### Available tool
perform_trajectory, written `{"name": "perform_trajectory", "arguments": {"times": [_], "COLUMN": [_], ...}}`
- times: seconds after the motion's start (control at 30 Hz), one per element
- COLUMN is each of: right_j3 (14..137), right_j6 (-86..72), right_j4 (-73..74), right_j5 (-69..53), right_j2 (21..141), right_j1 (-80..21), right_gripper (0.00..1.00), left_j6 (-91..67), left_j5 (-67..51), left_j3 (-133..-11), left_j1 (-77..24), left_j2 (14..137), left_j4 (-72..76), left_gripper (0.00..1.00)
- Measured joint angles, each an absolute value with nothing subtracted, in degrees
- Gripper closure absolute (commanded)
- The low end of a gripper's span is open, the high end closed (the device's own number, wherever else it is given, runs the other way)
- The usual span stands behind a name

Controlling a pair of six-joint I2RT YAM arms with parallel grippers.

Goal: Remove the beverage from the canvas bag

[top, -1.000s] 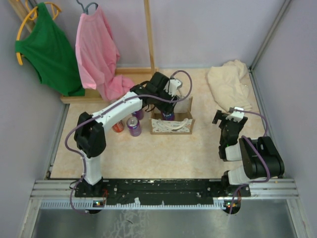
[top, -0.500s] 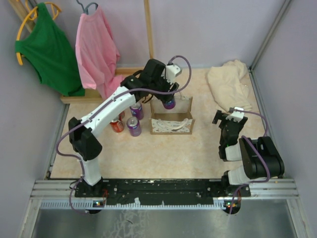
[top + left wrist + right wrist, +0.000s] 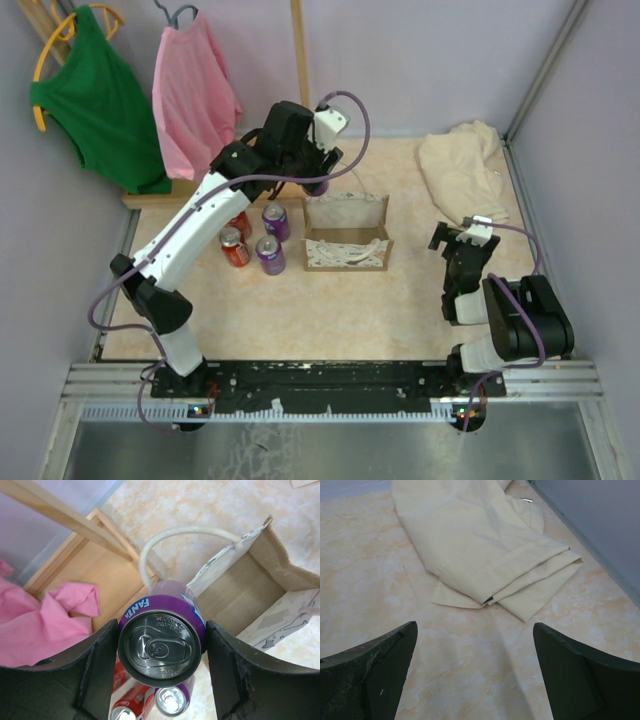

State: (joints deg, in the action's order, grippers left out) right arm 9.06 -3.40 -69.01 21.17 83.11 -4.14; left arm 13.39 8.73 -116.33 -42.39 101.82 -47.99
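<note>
My left gripper (image 3: 161, 655) is shut on the beverage, a purple Fanta can (image 3: 160, 647), its top facing the wrist camera and a black finger (image 3: 97, 675) pressed to each side. In the top view this gripper (image 3: 317, 180) hangs raised just behind the back left corner of the canvas bag (image 3: 346, 236). The bag (image 3: 252, 587) stands open below the can, one white rope handle (image 3: 172, 535) arching up. My right gripper (image 3: 461, 240) rests open at the right, away from the bag, nothing between its fingers (image 3: 372, 665).
Two purple cans (image 3: 275, 220) (image 3: 269, 255) and two red cans (image 3: 233, 247) stand left of the bag. A cream cloth (image 3: 462, 170) lies at the back right. A pink shirt (image 3: 195, 95) and a green one (image 3: 95, 95) hang on a wooden rack (image 3: 298, 70) behind.
The left arm has lifted the purple can up out of the bag and carried it back and to the left. The right arm has not moved.
</note>
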Motion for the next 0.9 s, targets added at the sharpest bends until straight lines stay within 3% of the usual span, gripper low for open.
{"name": "perform_trajectory", "arguments": {"times": [0.4,0.63,0.9], "right_j3": [9.06,9.06,9.06], "right_j6": [-3.38,-3.4,-3.4], "right_j4": [-69.04,-69.01,-69.04], "right_j5": [21.17,21.15,21.17], "right_j2": [83.11,83.13,83.13], "right_j1": [-4.14,-4.14,-4.14], "right_gripper": [0.01,0.01,0.01], "left_j6": [13.02,10.55,7.64], "left_j5": [15.57,14.92,10.26], "left_j3": [-112.77,-98.96,-82.46], "left_j1": [-38.28,-23.29,-11.11], "left_j2": [95.09,83.22,78.04], "left_j4": [-52.42,-50.59,-44.49], "left_gripper": [1.0,1.0,1.0]}}
